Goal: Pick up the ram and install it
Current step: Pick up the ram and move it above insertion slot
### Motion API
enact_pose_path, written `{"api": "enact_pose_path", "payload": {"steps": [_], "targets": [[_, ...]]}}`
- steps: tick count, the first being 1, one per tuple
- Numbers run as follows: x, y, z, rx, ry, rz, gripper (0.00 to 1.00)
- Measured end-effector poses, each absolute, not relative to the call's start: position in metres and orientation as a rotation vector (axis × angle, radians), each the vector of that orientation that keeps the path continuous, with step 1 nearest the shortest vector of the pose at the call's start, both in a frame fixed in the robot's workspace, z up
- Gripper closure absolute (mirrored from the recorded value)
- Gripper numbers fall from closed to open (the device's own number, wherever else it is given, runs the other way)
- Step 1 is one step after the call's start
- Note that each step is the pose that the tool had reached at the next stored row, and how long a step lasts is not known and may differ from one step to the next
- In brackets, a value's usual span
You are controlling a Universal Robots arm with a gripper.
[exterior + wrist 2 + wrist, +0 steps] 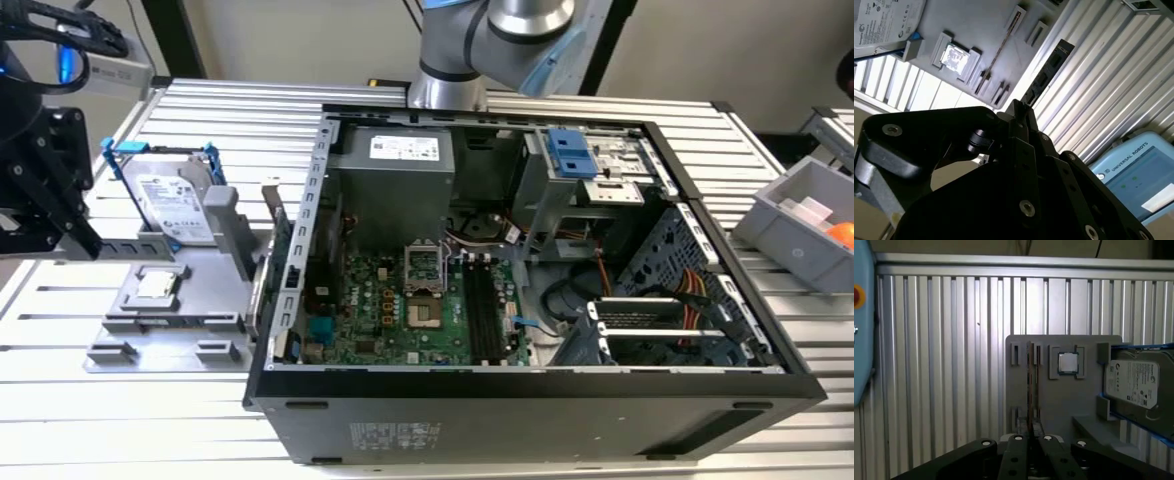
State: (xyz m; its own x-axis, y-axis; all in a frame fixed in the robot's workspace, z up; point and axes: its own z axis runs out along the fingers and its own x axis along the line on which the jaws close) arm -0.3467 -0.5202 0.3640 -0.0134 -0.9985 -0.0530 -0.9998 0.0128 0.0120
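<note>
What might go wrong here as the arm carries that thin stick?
1. The ram is held in the gripper, above the holder; a slightly off approach might bend or crack it.
2. The processor sits in the holder below and might get knocked.
3. The slots lie deep in the case by cables; clearance looks tight.
</note>
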Motion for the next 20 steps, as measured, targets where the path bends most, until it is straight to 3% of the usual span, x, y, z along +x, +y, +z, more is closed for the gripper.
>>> {"api": "enact_pose_path", "payload": {"steps": [20], "targets": [[-0.347, -0.52, 0.385, -2.186, 2.215, 0.071, 1.0]]}}
